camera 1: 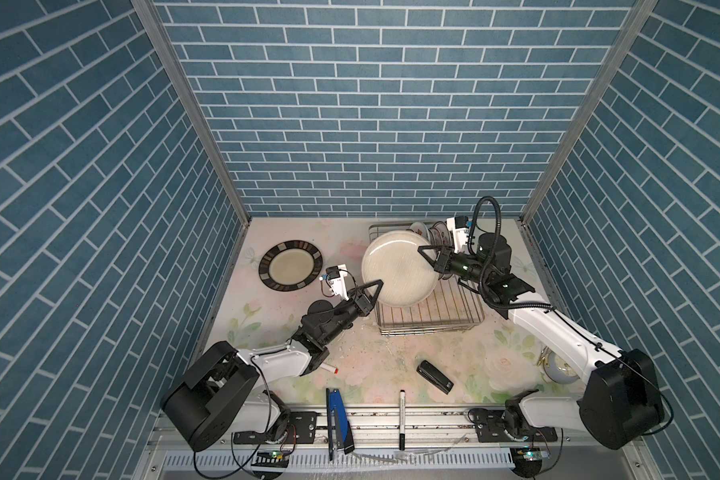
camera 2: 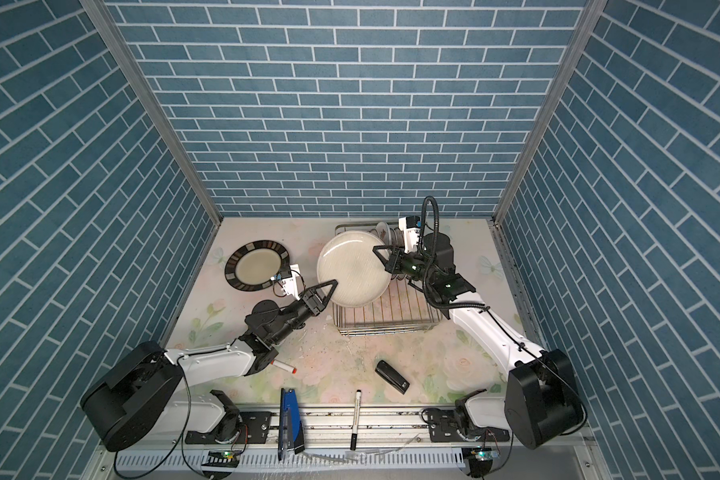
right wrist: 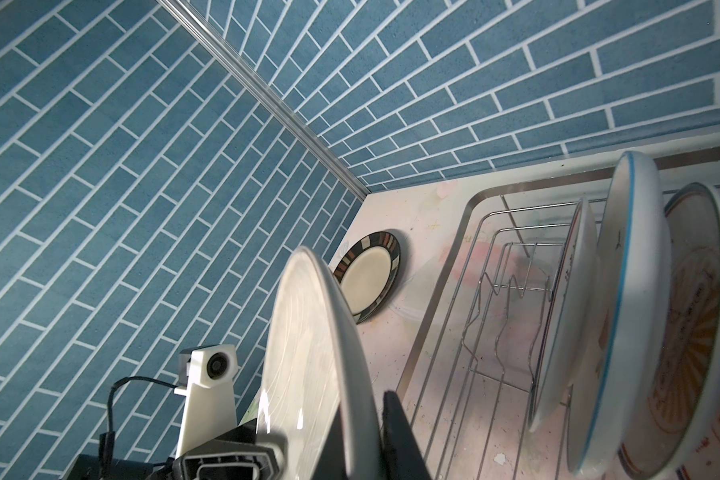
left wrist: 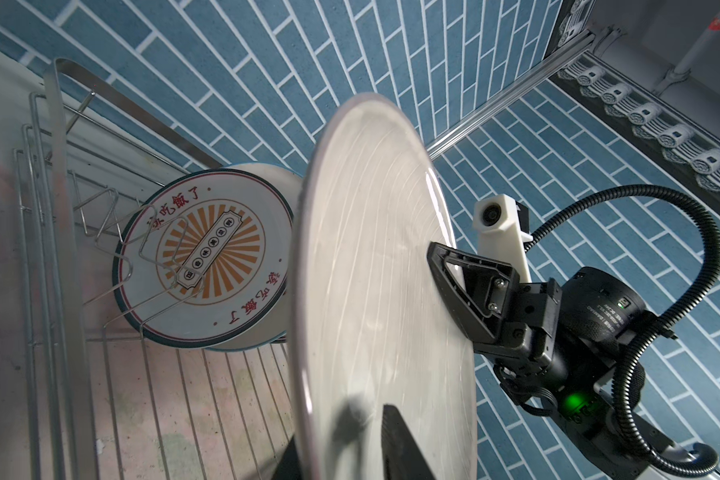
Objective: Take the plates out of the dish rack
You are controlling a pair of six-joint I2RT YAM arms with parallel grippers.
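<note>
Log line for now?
right gripper: shut on white plate over dish rack | left gripper: jaws astride its opposite rim | racked plates: several

The right hand (left wrist: 454, 286) grips the pale plate (left wrist: 371, 249), the left hand (left wrist: 346, 449) straddles its rim, a sunburst plate (left wrist: 242, 249) racked behind.

The pale plate (camera 1: 395, 270) between the two claws is creamy white with thin curved lines across it. The left claw (camera 1: 378, 286) and the right claw (camera 1: 422, 251) are black. Near the left claw, the dark-rimmed plate (camera 1: 290, 265) has a cream middle and a dark brown rim with pale and reddish blocks. Near the right claw, the sunburst plate (left wrist: 202, 253) is white with orange rays, red Chinese letters and a dark ring. The dish rack (camera 1: 433, 316) is silver. The surface (camera 1: 350, 357) is pale pink with flowers and green leaves. The walls (camera 1: 350, 104) are blue bricks with white lines.
</note>
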